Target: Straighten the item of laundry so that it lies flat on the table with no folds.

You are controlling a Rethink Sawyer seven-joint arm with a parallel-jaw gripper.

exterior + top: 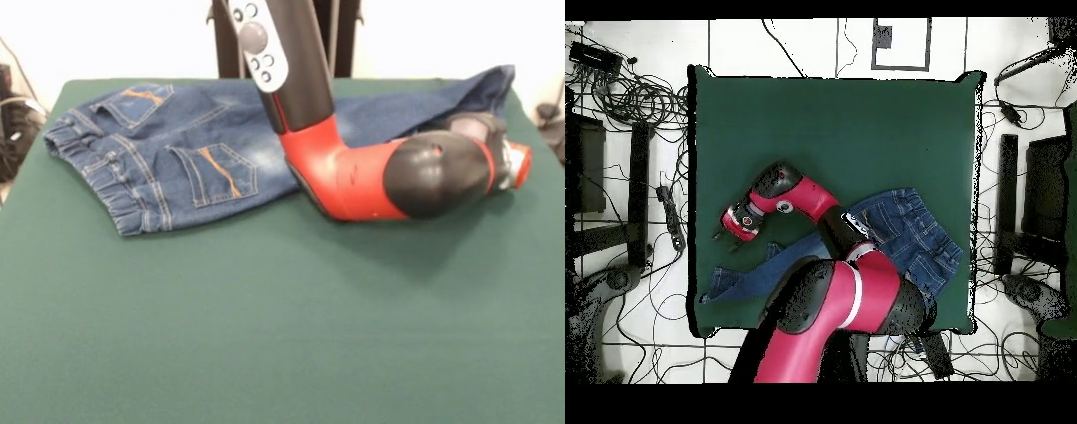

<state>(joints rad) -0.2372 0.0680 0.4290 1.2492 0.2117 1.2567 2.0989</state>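
Green felt table [265,336], front view: jeans [168,159] lie at the far side, waistband left, legs running right behind the red arm [353,181]. Gripper [516,166] low at the right by the leg ends; finger state cannot be told. Overhead view: jeans [910,235] near the robot-side edge, one leg stretching toward the gripper [737,222].

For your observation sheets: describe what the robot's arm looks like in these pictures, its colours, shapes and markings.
The arm has glossy red shells joined by rounded black caps, one with a small hole. Its black upper link carries a pale grey panel of round buttons. Overhead, a white band rings the thick red segment. The claw is red and black.
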